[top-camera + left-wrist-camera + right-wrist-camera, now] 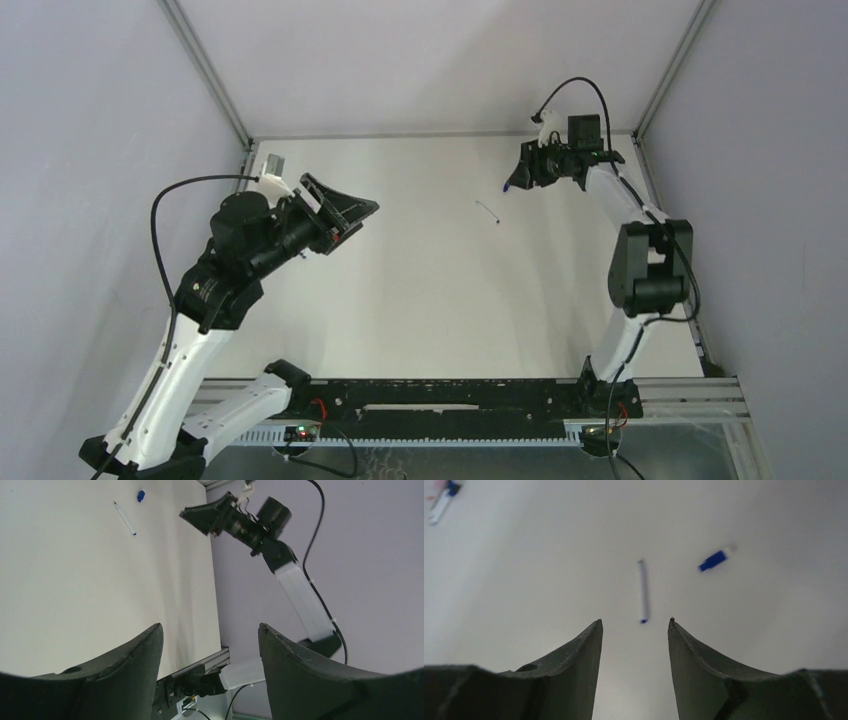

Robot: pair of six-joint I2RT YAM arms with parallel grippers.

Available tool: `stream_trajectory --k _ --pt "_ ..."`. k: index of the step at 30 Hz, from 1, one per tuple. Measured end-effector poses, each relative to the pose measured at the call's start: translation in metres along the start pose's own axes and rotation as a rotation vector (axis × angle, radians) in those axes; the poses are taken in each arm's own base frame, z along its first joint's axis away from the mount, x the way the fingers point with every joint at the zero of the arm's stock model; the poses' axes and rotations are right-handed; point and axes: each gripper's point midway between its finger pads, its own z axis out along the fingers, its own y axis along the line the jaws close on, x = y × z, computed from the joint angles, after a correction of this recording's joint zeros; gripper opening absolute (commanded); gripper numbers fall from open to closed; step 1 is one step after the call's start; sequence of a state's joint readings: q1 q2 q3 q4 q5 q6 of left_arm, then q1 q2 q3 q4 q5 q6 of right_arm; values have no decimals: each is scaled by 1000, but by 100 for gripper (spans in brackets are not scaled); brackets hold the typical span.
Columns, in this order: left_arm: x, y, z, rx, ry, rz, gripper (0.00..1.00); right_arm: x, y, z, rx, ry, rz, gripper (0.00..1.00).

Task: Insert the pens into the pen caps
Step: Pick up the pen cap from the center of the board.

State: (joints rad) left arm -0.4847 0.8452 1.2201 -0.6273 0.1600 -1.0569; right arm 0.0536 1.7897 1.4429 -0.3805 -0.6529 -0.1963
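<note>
The thin white pen with a blue tip lies flat on the white table, mid-frame. The short blue plastic cap sits near it, to its upper right, not touching. The right gripper is partly open and the left gripper is open; both are empty. The blurry shapes at the upper left may be more pens.

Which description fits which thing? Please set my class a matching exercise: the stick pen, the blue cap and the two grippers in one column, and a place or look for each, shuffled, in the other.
Column one:
1. stick pen
2. blue cap
3. left gripper
4. right gripper

Column two:
A. partly open, over the far right corner of the table
B. short and stubby, lying on the table
C. open, raised over the table's left side
D. long and thin, white with a blue tip

Pairs: 1-D, 2-B, 3-C, 4-A.
</note>
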Motion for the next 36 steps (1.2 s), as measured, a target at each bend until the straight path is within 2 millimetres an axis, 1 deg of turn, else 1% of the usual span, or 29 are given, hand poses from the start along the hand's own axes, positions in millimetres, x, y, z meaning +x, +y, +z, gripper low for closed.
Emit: stream_trajectory --k 3,5,8,10,16,22,26,33,36 --pt "2 -3 0 11 8 -6 74 -4 -26 24 77 34 57 57" --pt "3 -7 1 26 13 -12 74 -3 -45 39 150 64 98 56" --pt "5 -11 4 42 26 -17 74 7 -60 57 229 104 150 54" --pt "7 -13 6 49 36 -20 74 11 -67 67 271 122 178 53" --pt "6 -17 8 63 38 -21 74 14 -84 85 346 140 234 51" --pt "9 -18 8 68 47 -19 74 22 -95 94 381 161 260 51" --pt "14 -20 7 76 63 -15 74 23 -98 97 388 167 263 51" --pt "18 -23 7 81 79 -9 74 18 -101 99 392 165 265 52" --pt "22 -30 7 93 93 0 73 14 -104 103 393 160 263 52"
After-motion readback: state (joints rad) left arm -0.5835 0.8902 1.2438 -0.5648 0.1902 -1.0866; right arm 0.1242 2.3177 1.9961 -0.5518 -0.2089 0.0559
